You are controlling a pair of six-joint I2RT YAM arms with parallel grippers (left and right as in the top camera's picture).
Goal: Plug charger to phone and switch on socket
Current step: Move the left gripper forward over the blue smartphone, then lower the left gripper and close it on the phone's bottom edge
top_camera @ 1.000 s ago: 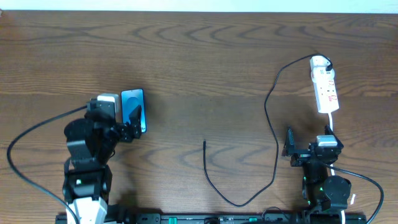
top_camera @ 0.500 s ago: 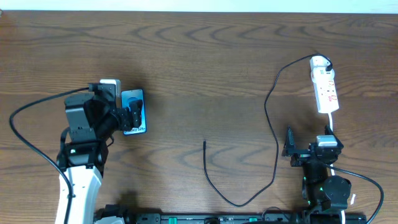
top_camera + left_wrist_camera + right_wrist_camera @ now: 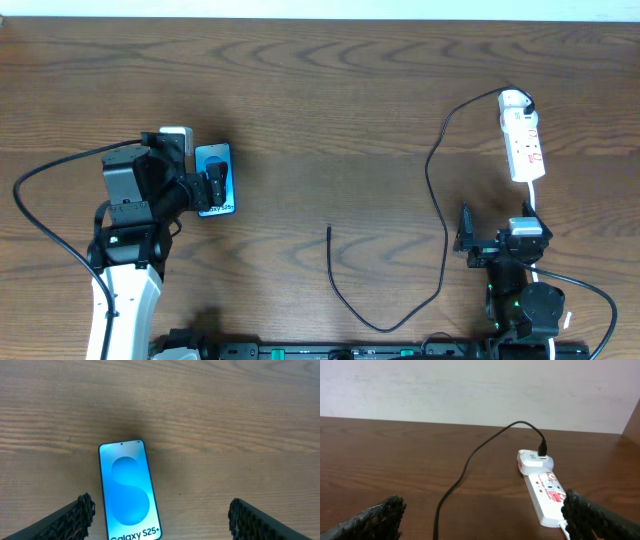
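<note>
My left claw [image 3: 161, 517] hangs released above the slim black-framed phone with the blue screen [image 3: 125, 492], which lies flat on the brown wooden bench [image 3: 320, 90], while my right claw [image 3: 482, 515], released too, faces the narrow white plastic socket [image 3: 547, 492], where the thin black charger cable [image 3: 440, 215] is plugged in.

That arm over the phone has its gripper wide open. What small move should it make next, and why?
Probably shift the left gripper slightly sideways, so the phone is centred between its fingers before it lowers. The gripper is open and empty, and in the wrist view the phone lies flat on the table but nearer one finger.
</note>
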